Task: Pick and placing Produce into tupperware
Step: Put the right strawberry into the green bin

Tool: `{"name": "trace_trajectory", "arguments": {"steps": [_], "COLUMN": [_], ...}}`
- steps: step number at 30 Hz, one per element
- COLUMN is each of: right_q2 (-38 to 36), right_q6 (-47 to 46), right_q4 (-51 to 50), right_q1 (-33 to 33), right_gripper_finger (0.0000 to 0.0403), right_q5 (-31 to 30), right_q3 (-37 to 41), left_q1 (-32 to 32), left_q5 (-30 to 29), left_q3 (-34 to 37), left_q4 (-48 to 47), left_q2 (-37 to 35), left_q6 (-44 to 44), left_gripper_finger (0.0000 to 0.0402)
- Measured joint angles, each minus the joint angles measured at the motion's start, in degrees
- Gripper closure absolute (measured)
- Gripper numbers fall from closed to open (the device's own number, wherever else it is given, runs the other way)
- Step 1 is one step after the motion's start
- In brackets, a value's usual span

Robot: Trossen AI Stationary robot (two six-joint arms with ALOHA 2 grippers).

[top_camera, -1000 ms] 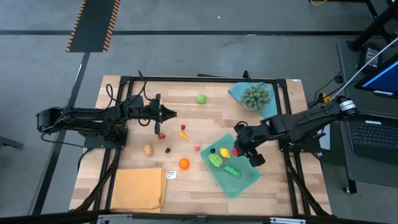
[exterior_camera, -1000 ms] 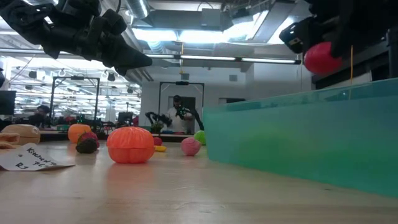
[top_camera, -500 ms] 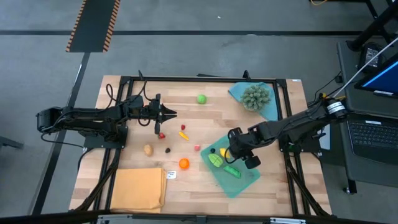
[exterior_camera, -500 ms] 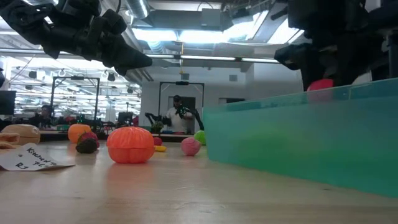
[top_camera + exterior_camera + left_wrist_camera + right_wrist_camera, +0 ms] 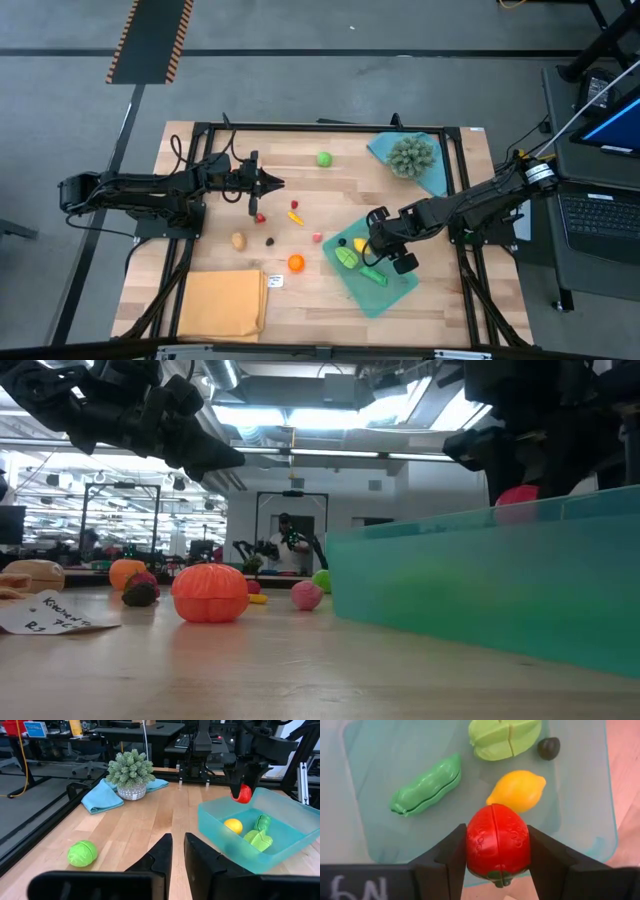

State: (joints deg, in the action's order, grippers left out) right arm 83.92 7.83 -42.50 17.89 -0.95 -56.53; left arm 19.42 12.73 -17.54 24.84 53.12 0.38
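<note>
The right tool [image 5: 497,852] grips a red strawberry [image 5: 497,842] between its two fingers and holds it over the tupperware [image 5: 400,288]. The tupperware lies at about 4 o'clock on the worktop [image 5: 350,170], with a lemon [image 5: 517,790], a pea pod [image 5: 426,785] and a green piece [image 5: 504,738] inside. The left tool [image 5: 278,183] hangs at about 10 o'clock, its fingers nearly together and holding nothing.

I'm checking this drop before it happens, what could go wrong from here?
The right gripper holds the red strawberry-like toy over the translucent teal plastic container, near the yellow toy lemon. Released there, it might bounce off the lemon. The drop point also sits close to the container's rim, so it might roll out.
</note>
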Motion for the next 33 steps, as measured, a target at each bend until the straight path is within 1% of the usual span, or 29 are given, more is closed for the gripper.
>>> {"name": "trace_trajectory", "arguments": {"steps": [5,14,19,27,33], "right_q2": [0.6,5.81,6.59,6.97,10.34], "right_q6": [-0.16,-0.15,-0.1,-1.59,-1.59], "right_q4": [0.77,2.39,6.45,6.51,6.93], "right_q1": [0.0,-0.02,-0.02,-0.04,-0.03], "right_gripper_finger": [0.023,0.023,0.023,0.023,0.023], "right_q5": [0.04,-0.76,-0.79,-0.71,0.85], "right_q3": [0.02,2.16,3.92,4.09,4.11], "left_q1": [0.0,0.0,-0.02,-0.01,-0.02], "left_q5": [-0.01,-0.02,0.0,-0.02,0.0], "left_q3": [0.0,-0.02,-0.02,-0.04,-0.04], "left_q4": [0.0,-0.27,-0.47,-1.44,-2.01], "left_q2": [0.0,-0.02,-0.02,-0.02,-0.02], "left_q6": [-0.09,-0.24,-0.3,-0.35,-0.37], "left_gripper_finger": [0.0374,0.0394,0.0401,0.0383,0.0366]}}
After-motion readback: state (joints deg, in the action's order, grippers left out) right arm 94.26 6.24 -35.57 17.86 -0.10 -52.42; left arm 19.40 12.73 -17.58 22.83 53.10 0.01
